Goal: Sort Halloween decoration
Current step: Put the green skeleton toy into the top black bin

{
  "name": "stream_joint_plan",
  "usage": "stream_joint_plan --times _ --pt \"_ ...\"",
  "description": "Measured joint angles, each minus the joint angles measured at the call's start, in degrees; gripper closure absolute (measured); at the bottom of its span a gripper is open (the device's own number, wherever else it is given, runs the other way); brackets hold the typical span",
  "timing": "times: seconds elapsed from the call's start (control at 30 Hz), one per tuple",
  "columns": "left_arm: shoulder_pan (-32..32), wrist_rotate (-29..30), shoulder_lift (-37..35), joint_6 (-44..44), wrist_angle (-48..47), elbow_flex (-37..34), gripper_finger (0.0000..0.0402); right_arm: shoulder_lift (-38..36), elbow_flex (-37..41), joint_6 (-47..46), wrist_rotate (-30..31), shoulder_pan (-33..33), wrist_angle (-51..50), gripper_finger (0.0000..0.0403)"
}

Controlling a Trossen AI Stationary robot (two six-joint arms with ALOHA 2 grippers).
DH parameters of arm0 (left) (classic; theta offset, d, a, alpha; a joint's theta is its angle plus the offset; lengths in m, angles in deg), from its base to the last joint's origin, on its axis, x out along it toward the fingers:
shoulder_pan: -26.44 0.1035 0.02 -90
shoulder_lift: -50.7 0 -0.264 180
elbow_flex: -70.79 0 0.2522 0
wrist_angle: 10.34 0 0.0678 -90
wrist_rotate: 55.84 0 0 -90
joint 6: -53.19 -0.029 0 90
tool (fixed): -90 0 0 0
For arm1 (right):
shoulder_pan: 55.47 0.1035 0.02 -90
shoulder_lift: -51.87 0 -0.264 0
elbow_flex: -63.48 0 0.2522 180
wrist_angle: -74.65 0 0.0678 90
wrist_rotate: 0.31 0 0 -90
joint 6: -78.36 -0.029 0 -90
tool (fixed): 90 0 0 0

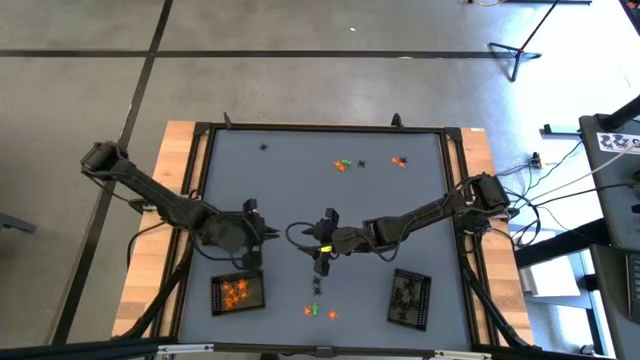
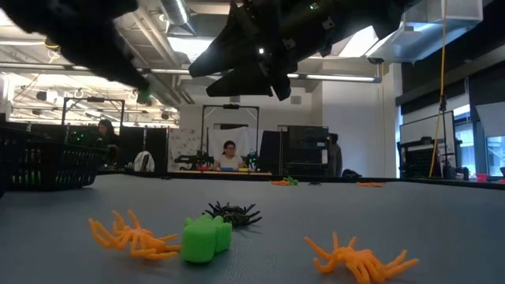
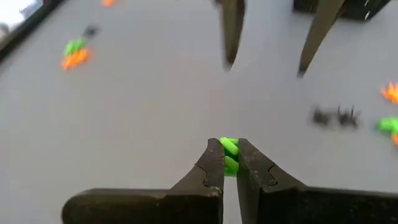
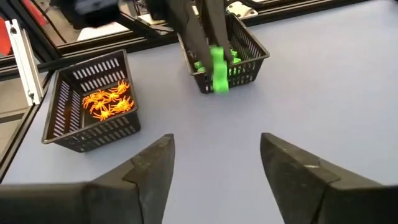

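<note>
My left gripper (image 3: 229, 163) (image 4: 214, 59) is shut on a bright green trinket (image 3: 229, 153), in the air by a black mesh basket of green trinkets (image 4: 239, 59). My right gripper (image 4: 214, 160) (image 1: 318, 243) is open at mid-table, pointing toward the left gripper and touching nothing. A second basket (image 4: 69, 124) holds orange spiders (image 4: 107, 99). On the table near the front edge lie two orange spiders (image 2: 134, 237) (image 2: 357, 257), a green trinket (image 2: 205, 238) and two black spiders (image 2: 233, 214). More trinkets (image 1: 345, 163) (image 1: 400, 160) lie near the far edge. My left gripper pinches the green trinket (image 4: 219, 73) between its two fingertips (image 3: 214, 163). The fingers come down at it from above on a slant. The trinket is lifted clear of the table and sticks out beyond the finger ends.
A third black tray of dark trinkets (image 1: 410, 297) stands front right, and the orange tray (image 1: 238, 292) front left. A raised frame (image 1: 320, 128) rims the grey table. Bare tabletop lies between the two grippers. People sit in the room beyond the far edge (image 2: 229, 154).
</note>
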Motion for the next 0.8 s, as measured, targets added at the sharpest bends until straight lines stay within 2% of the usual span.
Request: stream_joint_plan --times 0.2,0.33,0.4,0.6,0.8 --pt "-2.9 -1.9 -10.6 13.4 -23.0 0.0 0.0401 0.0 0.0 0.0 -0.2 0.0 -0.2 0.0169" --pt "-3.7 -6.5 -15.7 24.4 -36.3 0.0 0.0400 0.0 0.0 0.0 -0.3 0.0 0.0 0.0172" --pt "-3.9 -8.8 -17.1 26.8 -40.8 0.0 0.0392 0.0 0.0 0.0 -0.3 0.0 0.2 0.0173" --pt "-3.9 -10.3 -18.1 27.1 -43.3 0.0 0.0362 0.0 0.0 0.0 1.0 0.0 0.3 0.0173" --pt "-3.9 -10.3 -18.1 27.1 -43.1 0.0 0.0356 0.0 0.0 0.0 1.7 0.0 0.2 0.0173"
